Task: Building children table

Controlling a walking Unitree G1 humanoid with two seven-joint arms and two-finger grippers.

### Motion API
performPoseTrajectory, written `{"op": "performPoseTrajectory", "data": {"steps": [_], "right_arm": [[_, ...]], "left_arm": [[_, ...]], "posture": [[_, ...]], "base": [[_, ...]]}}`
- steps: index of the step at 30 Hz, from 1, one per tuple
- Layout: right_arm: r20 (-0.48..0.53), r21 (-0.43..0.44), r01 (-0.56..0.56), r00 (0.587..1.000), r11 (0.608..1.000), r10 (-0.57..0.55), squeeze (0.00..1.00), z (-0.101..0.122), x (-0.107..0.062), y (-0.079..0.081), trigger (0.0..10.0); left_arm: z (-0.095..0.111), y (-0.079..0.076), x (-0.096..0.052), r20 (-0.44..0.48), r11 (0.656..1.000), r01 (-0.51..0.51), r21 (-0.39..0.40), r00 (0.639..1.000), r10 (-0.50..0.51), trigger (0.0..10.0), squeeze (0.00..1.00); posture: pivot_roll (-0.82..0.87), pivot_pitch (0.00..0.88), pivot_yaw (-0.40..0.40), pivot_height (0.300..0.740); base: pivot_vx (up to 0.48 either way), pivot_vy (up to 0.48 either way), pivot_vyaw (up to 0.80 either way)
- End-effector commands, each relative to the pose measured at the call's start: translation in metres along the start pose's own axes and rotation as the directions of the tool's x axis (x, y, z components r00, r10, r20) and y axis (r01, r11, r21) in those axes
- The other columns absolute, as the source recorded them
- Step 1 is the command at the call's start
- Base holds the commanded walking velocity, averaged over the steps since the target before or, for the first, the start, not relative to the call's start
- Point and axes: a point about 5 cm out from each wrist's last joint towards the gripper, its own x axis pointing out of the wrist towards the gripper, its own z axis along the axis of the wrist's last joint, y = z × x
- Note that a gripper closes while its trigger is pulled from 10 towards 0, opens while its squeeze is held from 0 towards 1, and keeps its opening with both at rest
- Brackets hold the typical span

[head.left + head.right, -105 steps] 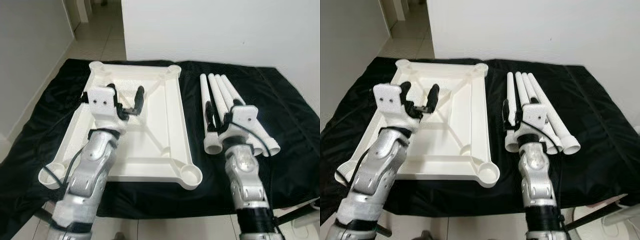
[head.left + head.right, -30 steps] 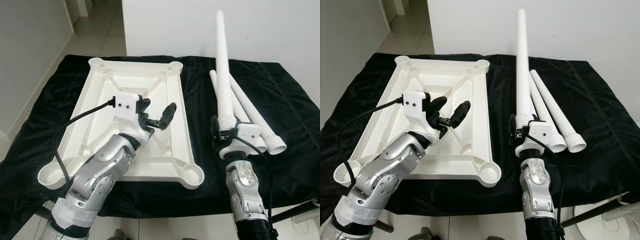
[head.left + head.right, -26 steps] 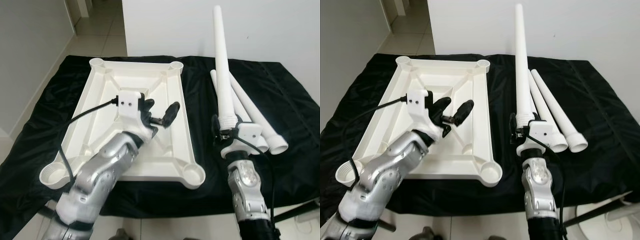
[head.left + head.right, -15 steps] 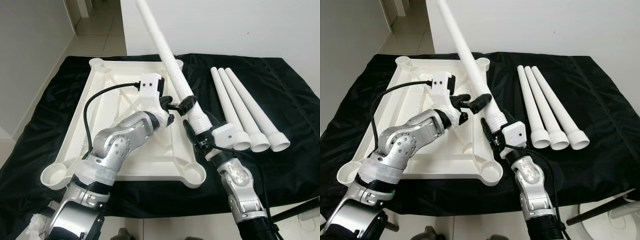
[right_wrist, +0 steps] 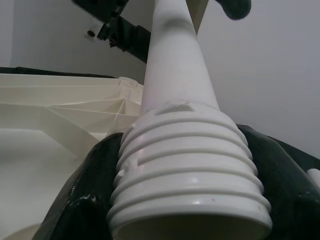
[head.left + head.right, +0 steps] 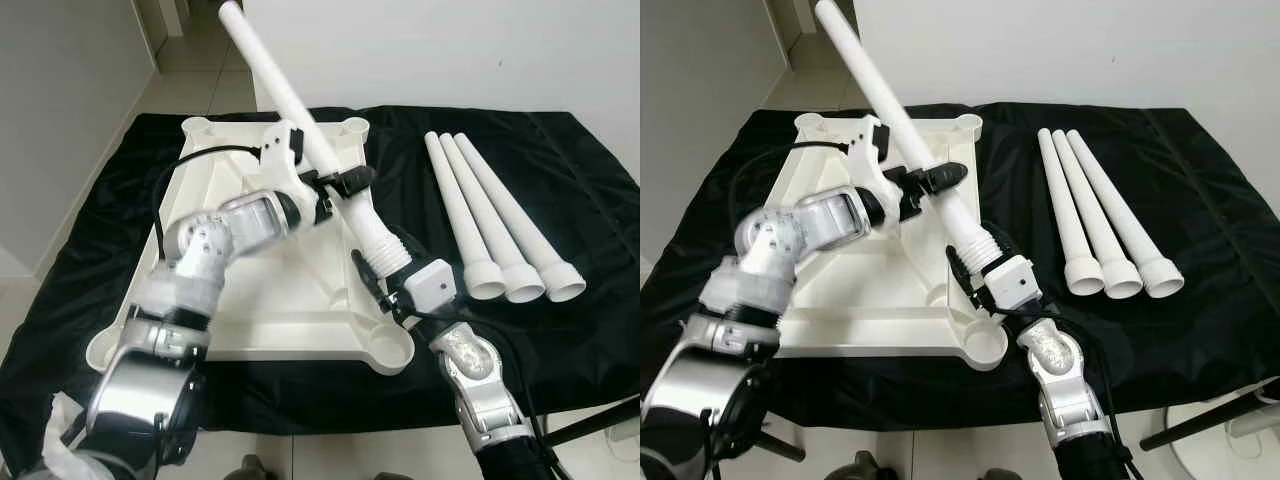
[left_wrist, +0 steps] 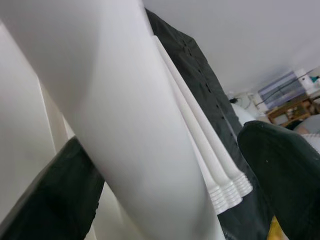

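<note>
Table leg (image 6: 330, 165) slants over your tabletop (image 6: 210, 310).
Right gripper (image 6: 385, 280) clamps its threaded end; left gripper (image 6: 335, 190) fingers straddle its middle, grip unclear.

two silver segmented arms, glossy metal casings, white boxy wrist housings with small dark screw holes, left end effector (image 6: 335, 185) and right end effector (image 6: 385, 285) with long black fingers, black cable looping over left forearm, black lower cuffs

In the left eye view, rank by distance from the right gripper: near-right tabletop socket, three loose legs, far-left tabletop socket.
From the right gripper:
1. Near-right socket, just below it.
2. Three loose legs, to its right on the black cloth.
3. Far-left socket, diagonally across the tabletop.
</note>
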Motion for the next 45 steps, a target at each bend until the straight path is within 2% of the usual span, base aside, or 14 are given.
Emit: {"op": "performPoseTrajectory", "data": {"steps": [1, 8, 10, 12, 13, 23, 24, 28, 29, 34, 39, 43, 44, 45], "right_arm": [[0.004, -0.021, -0.021, 1.0, 1.0, 0.021, 0.0, -0.001, -0.002, 0.005, 10.0], [0.013, -0.062, -0.029, 0.999, 0.998, 0.029, 0.0, -0.002, -0.006, 0.01, 10.0], [0.021, -0.078, -0.028, 0.999, 0.997, 0.03, 0.0, -0.002, -0.005, 0.011, 10.0], [0.021, -0.078, -0.028, 0.999, 0.997, 0.03, 0.0, -0.002, -0.005, 0.011, 10.0], [0.023, -0.084, -0.03, 0.999, 0.996, 0.032, 0.0, -0.002, -0.005, 0.011, 10.0], [-0.01, -0.057, 0.034, 0.999, 0.998, -0.034, 0.0, -0.007, -0.004, 0.004, 10.0], [-0.03, -0.008, 0.07, 0.997, 0.998, -0.07, 1.0, -0.009, -0.004, -0.001, 10.0], [-0.049, 0.071, 0.134, 0.99, 0.988, -0.131, 1.0, -0.01, -0.006, -0.008, 10.0], [-0.053, 0.096, 0.156, 0.987, 0.983, -0.152, 1.0, -0.011, -0.007, -0.009, 10.0], [-0.07, 0.141, 0.18, 0.983, 0.973, -0.172, 1.0, -0.012, -0.007, -0.011, 10.0], [-0.078, 0.169, 0.162, 0.985, 0.972, -0.151, 1.0, -0.009, -0.005, -0.011, 10.0], [-0.118, 0.188, 0.068, 0.992, 0.98, -0.046, 1.0, -0.008, -0.002, -0.008, 10.0], [-0.129, 0.189, 0.072, 0.99, 0.979, -0.047, 0.0, -0.008, 0.0, -0.01, 10.0], [-0.129, 0.189, 0.072, 0.99, 0.979, -0.047, 0.0, -0.008, 0.0, -0.01, 10.0]], "left_arm": [[0.006, -0.004, -0.002, 0.005, 0.988, 0.154, -0.026, 0.988, -0.154, 10.0, 0.0], [0.019, 0.002, -0.003, 0.054, 0.988, 0.132, -0.081, 0.99, -0.128, 10.0, 0.0], [0.024, 0.006, -0.004, 0.074, 0.987, 0.115, -0.113, 0.991, -0.107, 1.0, 0.0], [0.024, 0.006, -0.004, 0.074, 0.987, 0.115, -0.113, 0.991, -0.107, 1.0, 0.0], [0.026, 0.007, -0.004, 0.082, 0.984, 0.118, -0.13, 0.991, -0.108, 0.0, 0.0], [0.037, 0.011, -0.006, 0.124, 0.981, 0.114, -0.158, 0.988, -0.095, 0.0, 0.0], [0.039, 0.012, -0.006, 0.137, 0.981, 0.106, -0.162, 0.987, -0.084, 0.0, 0.0], [0.044, 0.016, -0.008, 0.158, 0.981, 0.089, -0.169, 0.985, -0.062, 0.0, 0.0], [0.046, 0.017, -0.009, 0.16, 0.983, 0.083, -0.166, 0.985, -0.056, 10.0, 0.0], [0.051, 0.015, -0.011, 0.184, 0.989, 0.082, -0.122, 0.981, -0.059, 10.0, 0.0], [0.059, 0.009, -0.014, 0.226, 0.997, 0.072, -0.014, 0.972, -0.067, 10.0, 0.0], [0.064, 0.001, -0.016, 0.255, 0.991, 0.051, 0.122, 0.964, -0.081, 10.0, 0.0], [0.065, 0.0, -0.018, 0.262, 0.988, 0.039, 0.152, 0.962, -0.078, 10.0, 0.0], [0.065, 0.0, -0.018, 0.262, 0.988, 0.039, 0.152, 0.962, -0.078, 10.0, 0.0]], "posture": [[-0.13, 0.0, 0.093, 0.74], [-0.13, 0.0, 0.096, 0.74], [-0.13, 0.0, 0.096, 0.74], [-0.13, 0.0, 0.096, 0.74], [-0.13, 0.0, 0.096, 0.74], [-0.12, 0.0, 0.09, 0.74], [-0.12, 0.0, 0.087, 0.74], [-0.12, 0.0, 0.084, 0.74], [-0.13, 0.0, 0.078, 0.74], [-0.13, 0.0, 0.073, 0.74], [-0.12, 0.0, 0.061, 0.74], [-0.12, 0.0, 0.042, 0.74], [-0.11, 0.0, 0.032, 0.74], [-0.11, 0.0, 0.032, 0.74]], "base": [[0.0, 0.0, 0.0], [0.0, 0.0, 0.0], [0.0, 0.0, 0.0], [0.0, 0.0, 0.0], [0.0, 0.0, 0.0], [0.0, 0.0, 0.0], [0.0, 0.0, 0.0], [0.0, 0.0, 0.0], [0.0, 0.0, 0.0], [0.0, 0.0, 0.0], [0.0, 0.0, 0.0], [0.0, 0.0, 0.0], [0.0, 0.0, 0.0], [0.0, 0.0, 0.0]]}}
